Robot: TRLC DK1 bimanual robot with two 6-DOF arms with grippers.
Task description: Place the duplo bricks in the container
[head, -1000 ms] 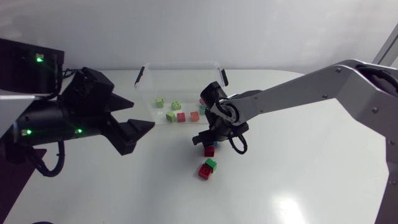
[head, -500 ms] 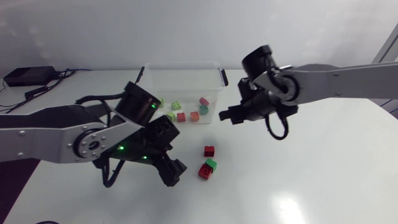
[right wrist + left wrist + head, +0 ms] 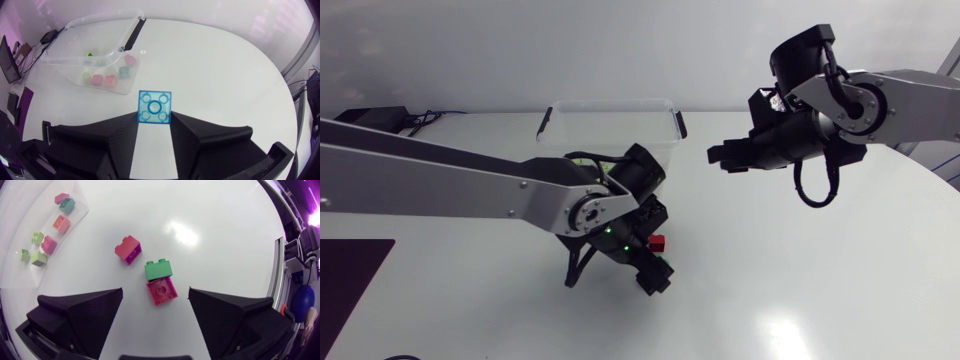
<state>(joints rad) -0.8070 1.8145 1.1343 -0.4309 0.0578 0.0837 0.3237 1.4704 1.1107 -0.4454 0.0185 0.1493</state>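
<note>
Hanging over the worktop, the left claw has its fingers wide apart, with a red brick lying between the tips and touched by neither. A green brick sits against it just ahead, and a second red brick lies a little farther on. The right claw seems clamped on a translucent blue brick, with the container ahead of it, apart, holding several loose bricks

head: overhead, far | left wrist: close, facing down | right wrist: oblique, higher | shared: container
</note>
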